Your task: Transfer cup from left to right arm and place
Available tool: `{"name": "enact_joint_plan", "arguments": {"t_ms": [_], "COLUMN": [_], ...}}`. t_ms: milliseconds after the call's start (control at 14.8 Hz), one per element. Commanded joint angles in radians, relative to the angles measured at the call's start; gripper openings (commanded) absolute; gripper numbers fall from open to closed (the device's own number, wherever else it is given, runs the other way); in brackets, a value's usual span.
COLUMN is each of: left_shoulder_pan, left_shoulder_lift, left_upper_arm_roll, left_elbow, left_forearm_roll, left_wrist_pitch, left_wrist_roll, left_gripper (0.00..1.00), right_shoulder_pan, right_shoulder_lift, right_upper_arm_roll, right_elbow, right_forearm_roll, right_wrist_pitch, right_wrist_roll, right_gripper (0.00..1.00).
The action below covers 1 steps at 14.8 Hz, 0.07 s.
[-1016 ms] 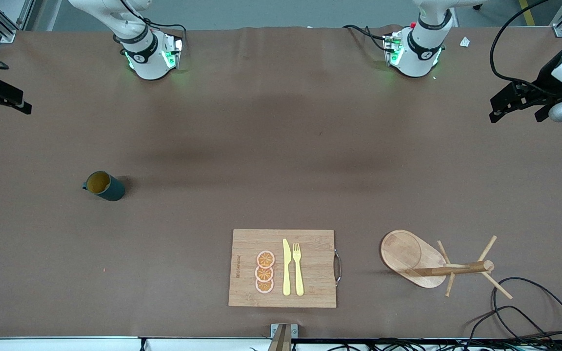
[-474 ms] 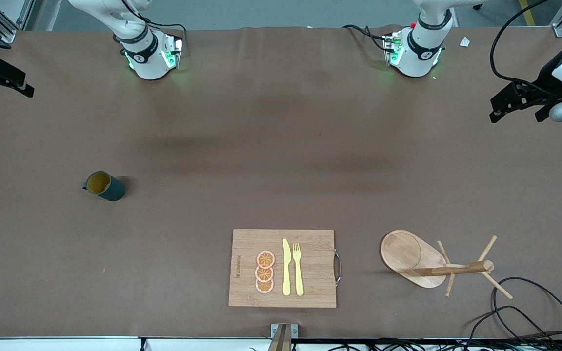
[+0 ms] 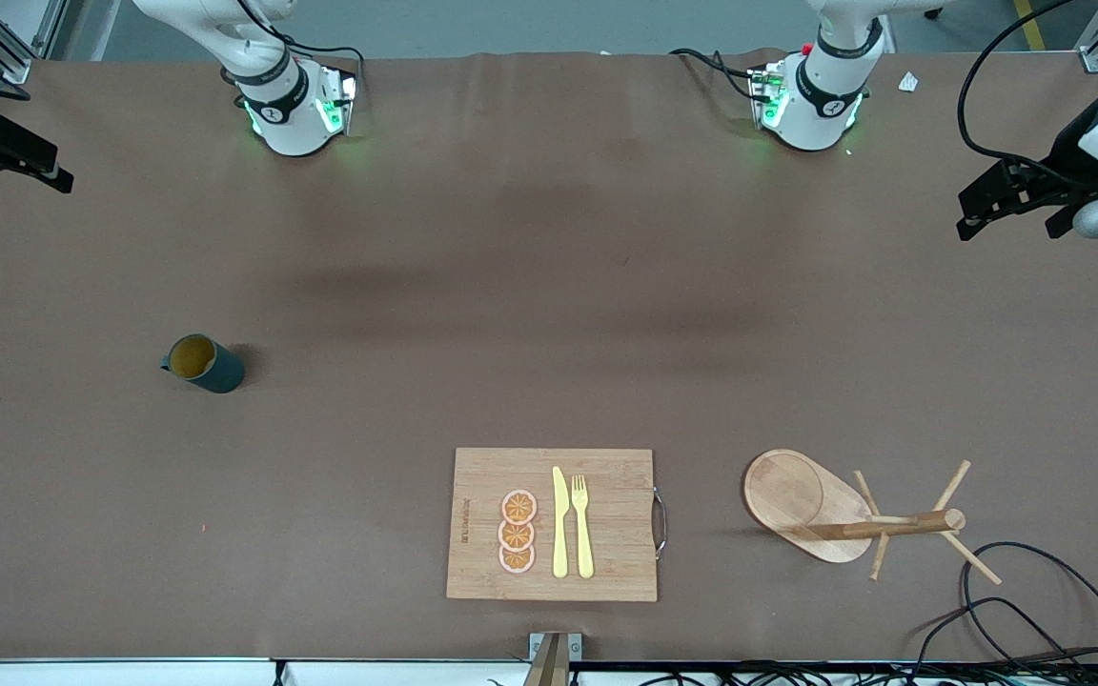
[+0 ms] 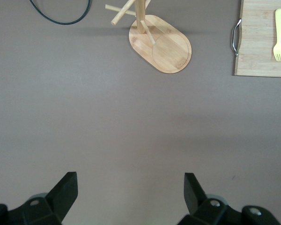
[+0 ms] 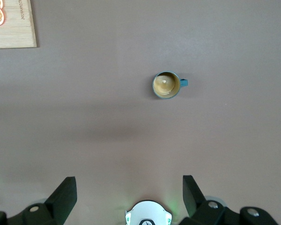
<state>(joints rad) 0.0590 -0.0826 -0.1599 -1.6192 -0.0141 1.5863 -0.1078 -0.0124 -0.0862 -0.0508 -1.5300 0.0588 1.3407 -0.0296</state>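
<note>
The table (image 3: 549, 267) lay wide and mostly bare between my two arms, and the chief danger I judged was reach: the cup (image 3: 203, 363) stood upright toward my right arm's end, well apart from everything else, while the task wanted my left arm to carry it first, so a long stretch across could have ended in a weak, off-centre grasp. My left gripper (image 4: 130, 192) hung high over bare table at its own end, jaws spread wide and holding nothing; my right gripper (image 5: 129, 193) hung likewise released and empty at the other end, with the cup in plain sight below its camera. The cutting board (image 3: 553, 524), nearer the front camera than the cup, carried three orange slices (image 3: 518, 532), a yellow knife (image 3: 559, 523) and a yellow fork (image 3: 583, 526); a low sweep over it might have scattered them. The wooden peg stand (image 3: 854, 514) stood toward my left arm's end, its pegs sticking out, and I thought an elbow or a carried cup could snag one and topple it. Loose black cable (image 3: 1035, 591) curled just beside it near the table's edge, another thing to catch. Smallest worry was the cup's little handle (image 5: 183, 83): had my fingers closed across it rather than the smooth wall, the cup might have twisted, and the handover between grippers would have gone crooked.
</note>
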Motion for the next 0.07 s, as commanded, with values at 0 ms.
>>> {"name": "enact_joint_plan", "arguments": {"t_ms": [0], "left_shoulder_pan": [0.007], "left_shoulder_lift": [0.009], "left_upper_arm_roll": [-0.003], "left_elbow": [0.027], "left_forearm_roll": [-0.014], "left_wrist_pitch": [-0.02], "left_wrist_roll": [0.005], "left_gripper": [1.0], "right_shoulder_pan": [0.009], "right_shoulder_lift": [-0.018], "right_upper_arm_roll": [-0.003], "right_elbow": [-0.021], "right_forearm_roll": [-0.013], "right_wrist_pitch": [0.017], "right_wrist_roll": [0.01], "right_gripper": [1.0]}}
